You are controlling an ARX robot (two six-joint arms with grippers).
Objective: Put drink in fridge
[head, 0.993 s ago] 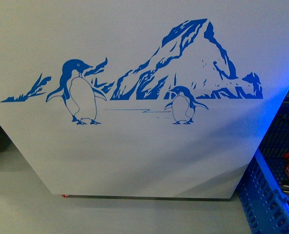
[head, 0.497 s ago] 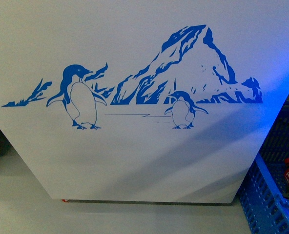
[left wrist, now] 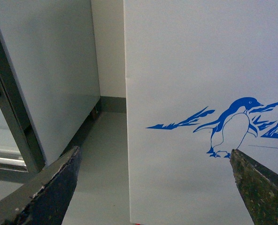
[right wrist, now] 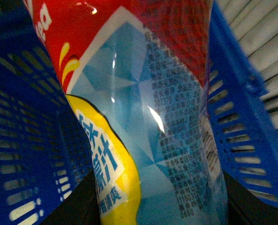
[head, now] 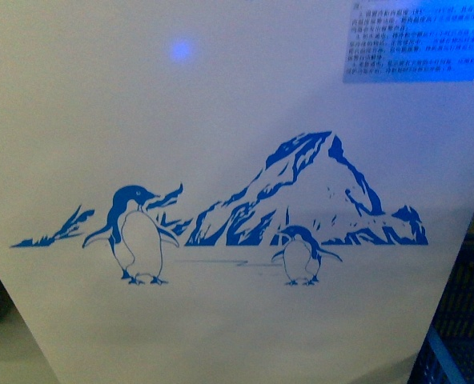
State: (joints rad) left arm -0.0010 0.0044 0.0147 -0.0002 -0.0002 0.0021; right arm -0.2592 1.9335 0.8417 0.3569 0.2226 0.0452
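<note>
The fridge (head: 221, 120) is a white chest whose front wall, with its blue penguin-and-mountain graphic, fills the front view; its rim and lid are out of view. Neither gripper shows there. In the left wrist view my left gripper (left wrist: 155, 187) is open and empty, facing the fridge's left front corner (left wrist: 200, 70), with one penguin beside a fingertip (left wrist: 256, 183). In the right wrist view my right gripper (right wrist: 162, 211) is shut on the drink (right wrist: 153, 117), a bottle with a red, light blue and yellow label, held inside a blue basket.
A blue slotted basket (right wrist: 17, 117) surrounds the drink; its corner shows low right in the front view (head: 453, 352). A tall grey cabinet (left wrist: 50, 84) stands left of the fridge with a strip of grey floor (left wrist: 101, 159) between. A printed sticker (head: 417, 40) is on the fridge.
In the front view the penguin graphic has slid down the frame. The printed sticker has come into view at the top. The basket's red-capped bottle has left view.
</note>
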